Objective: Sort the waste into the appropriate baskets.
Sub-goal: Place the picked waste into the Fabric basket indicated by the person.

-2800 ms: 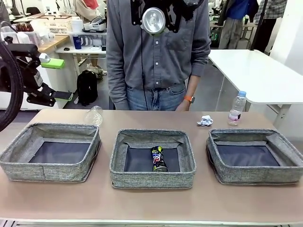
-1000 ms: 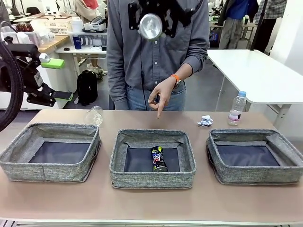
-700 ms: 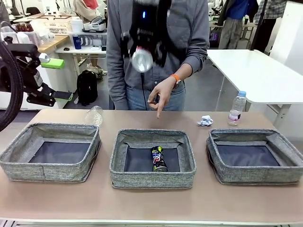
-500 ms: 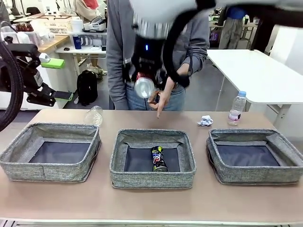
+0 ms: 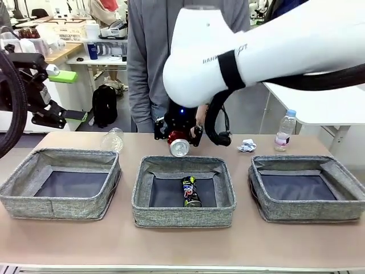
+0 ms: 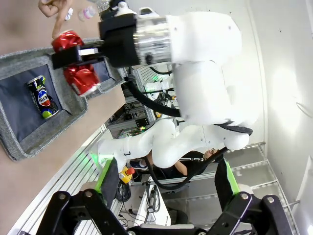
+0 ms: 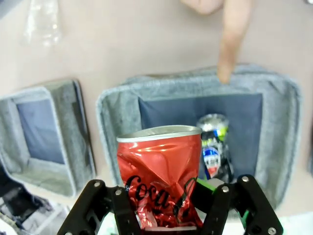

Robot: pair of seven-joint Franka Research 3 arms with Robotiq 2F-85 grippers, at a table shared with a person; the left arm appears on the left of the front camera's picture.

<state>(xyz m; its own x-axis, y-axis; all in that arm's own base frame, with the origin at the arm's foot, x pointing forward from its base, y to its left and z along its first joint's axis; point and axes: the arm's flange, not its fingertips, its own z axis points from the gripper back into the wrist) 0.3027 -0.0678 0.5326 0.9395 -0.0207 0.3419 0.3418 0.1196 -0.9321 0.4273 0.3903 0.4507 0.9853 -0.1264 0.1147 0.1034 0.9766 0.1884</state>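
My right gripper (image 5: 178, 139) is shut on a dented red drink can (image 5: 179, 149), held just above the far rim of the middle basket (image 5: 183, 216). In the right wrist view the red can (image 7: 159, 176) sits between my black fingers (image 7: 222, 208), with the basket's wall (image 7: 115, 105) below. A dark blue-and-yellow can (image 5: 191, 191) lies inside this basket. A person's finger (image 7: 231, 44) points down at its far rim. My left gripper (image 6: 167, 177) is open and holds nothing, off at the left (image 5: 67, 96).
Two more grey baskets stand at the left (image 5: 57, 206) and right (image 5: 311, 212). A clear plastic cup (image 5: 113, 138) lies behind the left one. A white paper wad (image 5: 247, 146) and a small water bottle (image 5: 286, 130) are at the far right. The person stands across the table.
My right arm has come down from high in front of the person, bringing the red can to just above the middle basket. The person's hand rose earlier and points at that basket.
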